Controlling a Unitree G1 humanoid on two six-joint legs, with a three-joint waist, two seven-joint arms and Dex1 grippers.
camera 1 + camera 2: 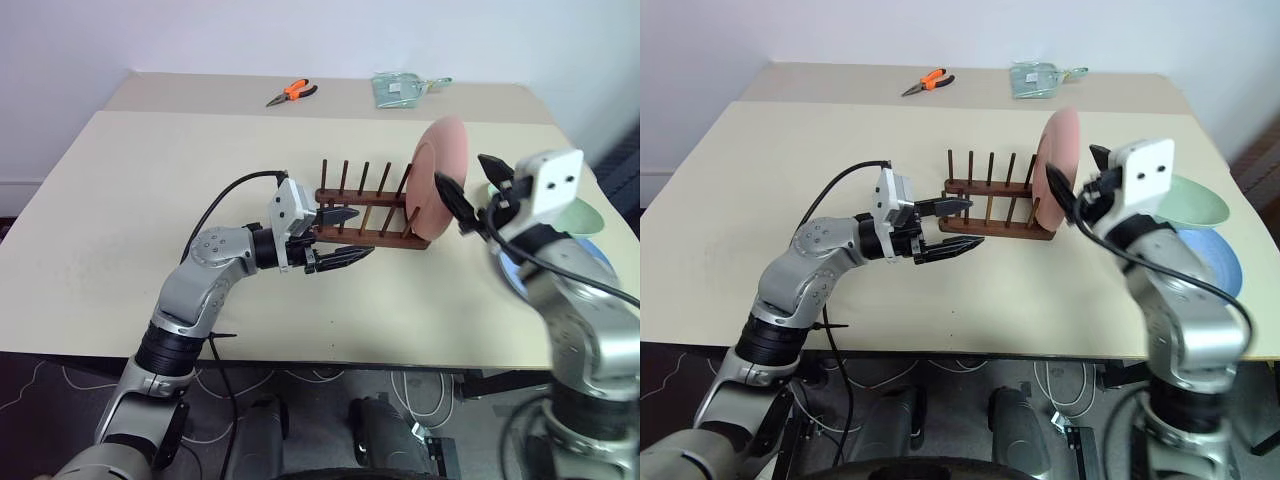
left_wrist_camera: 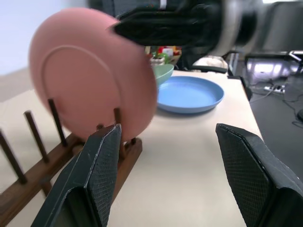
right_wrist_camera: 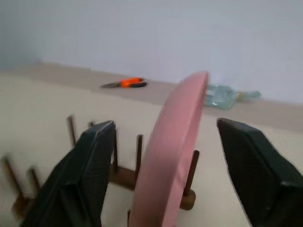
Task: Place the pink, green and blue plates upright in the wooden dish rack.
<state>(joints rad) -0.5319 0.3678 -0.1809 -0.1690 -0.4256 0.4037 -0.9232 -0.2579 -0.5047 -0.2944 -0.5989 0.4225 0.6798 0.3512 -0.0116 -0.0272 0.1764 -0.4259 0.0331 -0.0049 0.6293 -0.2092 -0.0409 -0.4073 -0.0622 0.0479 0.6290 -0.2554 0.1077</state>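
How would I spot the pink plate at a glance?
Find the wooden rack in the middle of the table. The pink plate stands on edge at the rack's right end. It is the one upright plate; the green plate and blue plate lie further right.

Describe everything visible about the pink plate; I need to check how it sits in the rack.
The pink plate is round, shallow and matte, with a raised ring on its underside. It stands on edge at the right end of the wooden dish rack, between the end pegs, leaning slightly. Its lower edge rests in the rack's base. The right tool is beside it with its jaws open, a finger on either side of the rim; no grip shows. The left tool is open near the rack's front, apart from the plate.
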